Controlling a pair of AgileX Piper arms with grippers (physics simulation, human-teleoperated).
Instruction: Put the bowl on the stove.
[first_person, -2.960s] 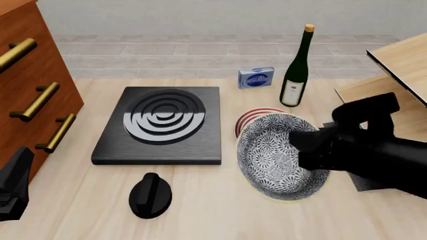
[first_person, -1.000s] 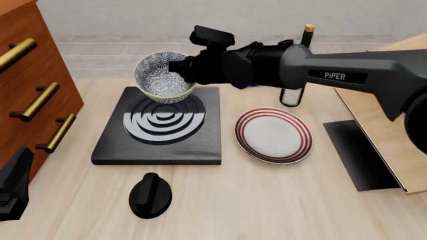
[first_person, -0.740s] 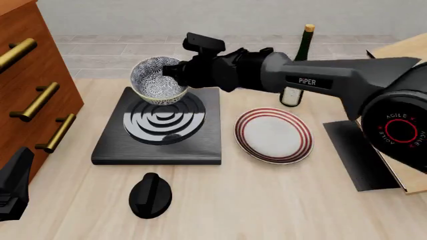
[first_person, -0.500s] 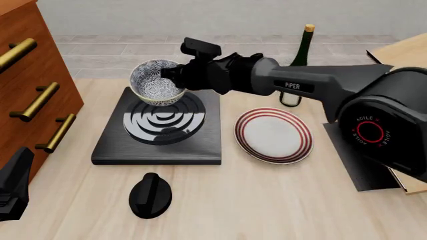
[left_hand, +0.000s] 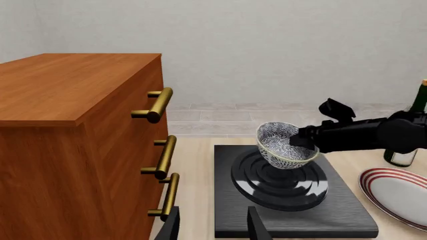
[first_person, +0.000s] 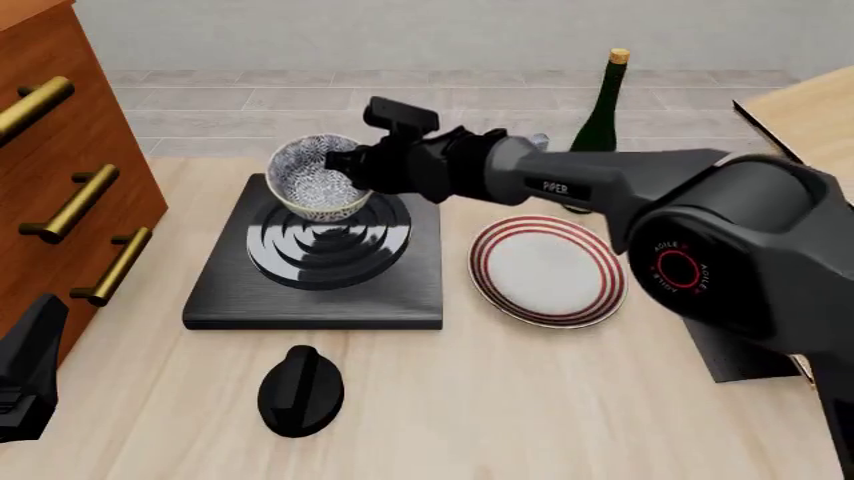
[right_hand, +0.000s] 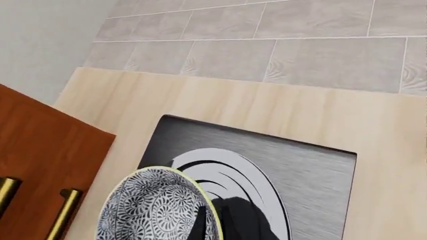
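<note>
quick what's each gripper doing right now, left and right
Left gripper: open, holding nothing.
Right gripper: closed on the bowl, just above the stove.

Pale wood-grain table (first_person: 561, 420). Reddish-brown wooden drawer cabinet (left_hand: 67, 130) with brass bar handles (first_person: 78, 203) at the table's left edge. Light wooden board (first_person: 801, 120) at the right edge. Grey tiled floor (first_person: 267, 100) beyond the far edge. Plain grey-white wall (left_hand: 280, 45) behind.
</note>
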